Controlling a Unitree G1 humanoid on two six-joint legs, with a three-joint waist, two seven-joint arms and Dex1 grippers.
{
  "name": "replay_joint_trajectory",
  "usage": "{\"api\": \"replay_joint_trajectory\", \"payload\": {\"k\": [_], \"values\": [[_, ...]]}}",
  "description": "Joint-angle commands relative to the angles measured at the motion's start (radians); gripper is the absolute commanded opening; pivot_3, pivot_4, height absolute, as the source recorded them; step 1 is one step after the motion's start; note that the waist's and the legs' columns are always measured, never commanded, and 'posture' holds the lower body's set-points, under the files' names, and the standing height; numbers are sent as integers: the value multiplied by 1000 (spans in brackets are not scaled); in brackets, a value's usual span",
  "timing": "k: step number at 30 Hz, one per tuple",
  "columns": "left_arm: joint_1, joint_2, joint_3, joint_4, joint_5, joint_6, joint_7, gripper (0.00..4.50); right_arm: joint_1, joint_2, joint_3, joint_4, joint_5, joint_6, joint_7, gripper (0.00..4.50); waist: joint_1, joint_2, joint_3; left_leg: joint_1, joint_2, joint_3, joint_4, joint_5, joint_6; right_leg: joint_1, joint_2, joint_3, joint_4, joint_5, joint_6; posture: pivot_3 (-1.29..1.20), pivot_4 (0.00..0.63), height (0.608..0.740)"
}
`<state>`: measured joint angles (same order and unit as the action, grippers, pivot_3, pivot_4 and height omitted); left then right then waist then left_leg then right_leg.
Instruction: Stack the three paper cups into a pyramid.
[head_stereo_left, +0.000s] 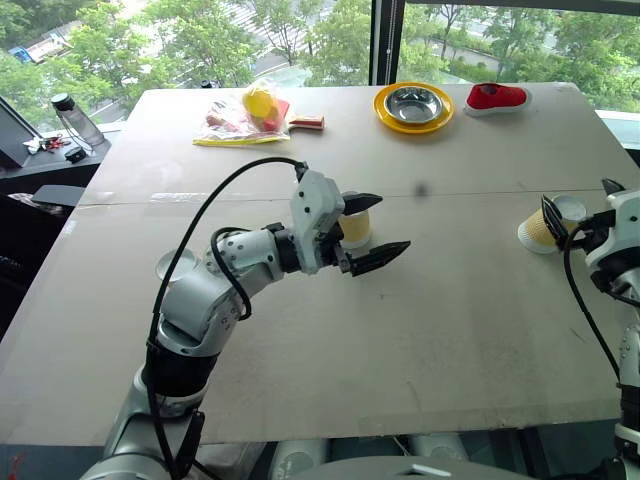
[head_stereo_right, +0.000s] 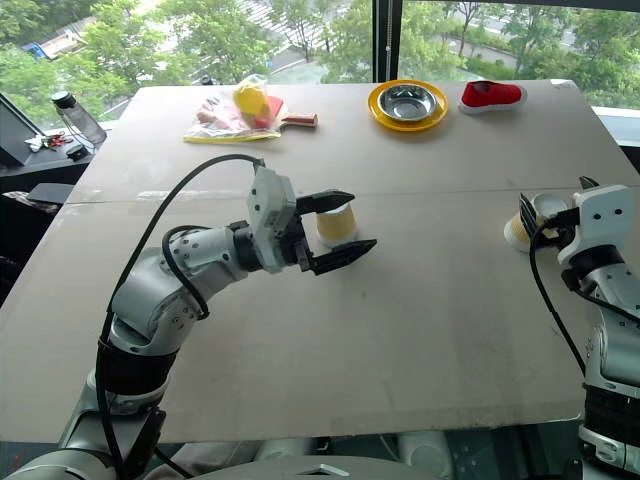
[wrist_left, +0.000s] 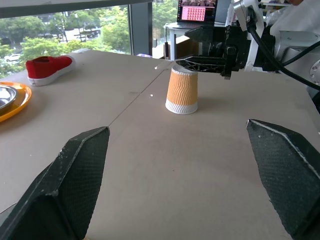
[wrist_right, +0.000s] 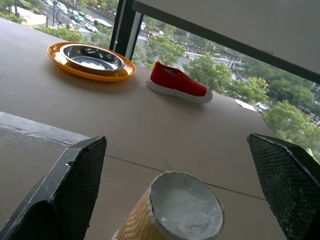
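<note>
One paper cup (head_stereo_left: 354, 229) stands upside down mid-table, just beyond my left gripper (head_stereo_left: 390, 222), which hovers above the table, open and empty, pointing right. A second paper cup (head_stereo_left: 541, 228) stands upside down near the table's right edge; its white base (wrist_right: 184, 206) lies just ahead of my right gripper (head_stereo_left: 580, 205), between its spread fingers, and I cannot tell whether they touch it. The left wrist view shows this cup (wrist_left: 181, 91) with the right gripper at its top. A white round top (head_stereo_left: 175, 265), perhaps a third cup, peeks out behind my left arm.
At the table's far side sit a yellow-rimmed metal bowl (head_stereo_left: 413, 106), a red shoe (head_stereo_left: 497, 97) and a plastic bag of toys (head_stereo_left: 243, 116). A bottle (head_stereo_left: 76, 122) stands beyond the left edge. The right cup is near the table's right edge (head_stereo_left: 628, 150).
</note>
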<state>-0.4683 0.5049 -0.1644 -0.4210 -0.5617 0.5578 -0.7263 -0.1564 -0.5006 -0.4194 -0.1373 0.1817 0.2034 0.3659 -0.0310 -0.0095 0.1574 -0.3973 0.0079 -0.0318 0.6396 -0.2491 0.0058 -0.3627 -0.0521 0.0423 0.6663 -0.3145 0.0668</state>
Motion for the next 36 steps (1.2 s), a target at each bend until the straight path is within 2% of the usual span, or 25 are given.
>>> {"api": "replay_joint_trajectory", "payload": {"k": [1,17,18,19,22,29,32,36], "values": [[-17,-8,7,-16,16,-24,-15,4500,-7,11,-48,0,40,29,-44,4456,0,0,0,0,0,0,0,0,0,0,0,0,0,0,0,0,150,740],[-32,-29,21,-31,41,-24,-10,4500,-134,62,-29,218,123,24,-66,4456,1,0,0,-1,0,0,1,0,0,0,-1,0,0,0,0,0,150,740],[-33,-30,22,-32,44,-25,-8,4500,-138,63,-30,222,129,24,-65,3916,1,0,0,-1,0,0,1,0,0,0,-1,0,0,0,0,0,150,740],[-32,-30,23,-33,45,-26,-6,4500,-139,61,-26,225,131,22,-58,3627,1,0,0,-1,0,0,1,0,0,0,-1,0,0,0,0,0,150,740],[-31,-31,28,-36,47,-24,-1,4500,-137,55,-13,224,125,1,-43,2307,1,0,0,-1,0,0,1,0,0,0,-1,0,0,0,0,0,150,740],[0,-23,49,-57,63,-30,28,4500,-130,53,70,145,123,18,15,2236,-3,0,0,-1,0,0,1,0,0,0,-1,0,0,0,0,0,150,740],[102,-3,106,-106,81,-33,83,4500,-148,69,176,33,167,95,91,2236,-14,1,0,-1,2,0,1,0,0,0,0,1,0,0,0,0,150,740],[248,-5,155,-168,74,-34,131,4500,-184,89,296,-15,168,159,135,2236,-9,1,0,0,4,0,0,0,0,-1,1,0,1,0,0,0,150,740]]}}
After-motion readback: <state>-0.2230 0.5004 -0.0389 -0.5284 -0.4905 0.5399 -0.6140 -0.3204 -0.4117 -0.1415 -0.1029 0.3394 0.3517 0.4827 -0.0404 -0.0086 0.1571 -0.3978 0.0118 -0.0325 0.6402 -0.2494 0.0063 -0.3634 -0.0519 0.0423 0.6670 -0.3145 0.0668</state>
